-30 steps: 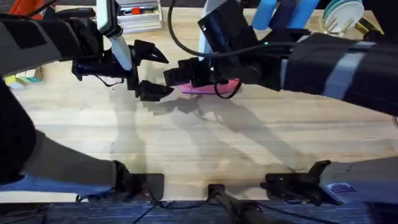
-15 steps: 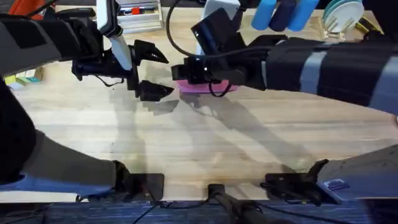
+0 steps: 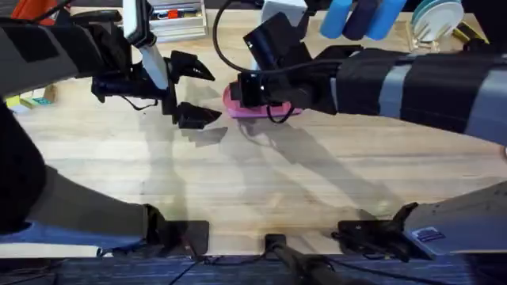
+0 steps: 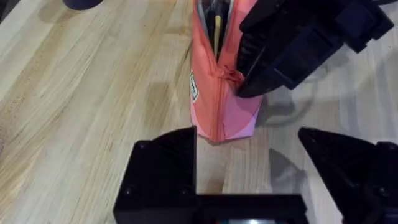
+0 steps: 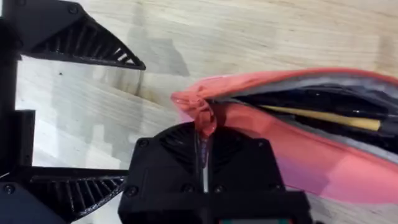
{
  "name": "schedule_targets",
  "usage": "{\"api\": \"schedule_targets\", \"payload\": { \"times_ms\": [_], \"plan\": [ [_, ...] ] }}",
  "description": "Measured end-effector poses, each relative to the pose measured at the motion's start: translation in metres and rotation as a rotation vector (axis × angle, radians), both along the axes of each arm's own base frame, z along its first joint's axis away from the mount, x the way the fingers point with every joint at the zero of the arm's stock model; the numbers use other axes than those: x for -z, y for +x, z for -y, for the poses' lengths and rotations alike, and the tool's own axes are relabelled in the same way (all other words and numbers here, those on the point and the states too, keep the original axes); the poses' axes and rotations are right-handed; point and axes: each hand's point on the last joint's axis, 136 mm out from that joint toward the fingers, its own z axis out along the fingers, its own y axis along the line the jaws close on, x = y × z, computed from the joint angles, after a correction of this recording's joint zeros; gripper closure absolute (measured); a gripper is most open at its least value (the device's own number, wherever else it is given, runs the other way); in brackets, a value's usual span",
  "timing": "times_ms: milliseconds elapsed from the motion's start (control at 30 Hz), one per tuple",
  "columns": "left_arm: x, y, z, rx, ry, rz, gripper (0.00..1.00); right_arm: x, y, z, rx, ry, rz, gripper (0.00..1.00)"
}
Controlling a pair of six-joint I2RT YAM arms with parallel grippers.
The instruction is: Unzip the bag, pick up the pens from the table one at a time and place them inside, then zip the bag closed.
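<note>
In the overhead view, the right hand (image 3: 247,89) is sitting further toward the bag's (image 3: 265,110) left end than a second ago, while the left hand (image 3: 192,93) is staying put, fingers spread wide and empty, just beside the pink fabric pouch on the pale planked worktop (image 3: 261,182). In the left wrist view, the soft bag (image 4: 217,93) is gaping, a yellow pen (image 4: 216,34) inside. In the right wrist view, the right hand (image 5: 203,163) is pinching the zip pull (image 5: 204,118), closed on it; a dark pen (image 5: 311,99) is lying above the yellow one.
</note>
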Motion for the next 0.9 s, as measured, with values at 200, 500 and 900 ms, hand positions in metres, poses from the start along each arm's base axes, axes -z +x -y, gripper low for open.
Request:
{"api": "schedule_targets", "payload": {
  "times_ms": [200,500,900],
  "plan": [
    [0.0,0.0,0.0,0.0,0.0,0.0,0.007,0.0,0.0,0.0,-0.003,-0.002,0.002,0.972],
    [0.0,0.0,0.0,0.0,-0.003,0.001,0.008,-0.022,-0.003,0.002,-0.063,-0.013,0.061,0.971],
    [-0.001,0.005,0.006,0.024,0.006,0.049,0.007,-0.053,-0.005,0.004,-0.072,0.027,0.121,0.971]
  ]
}}
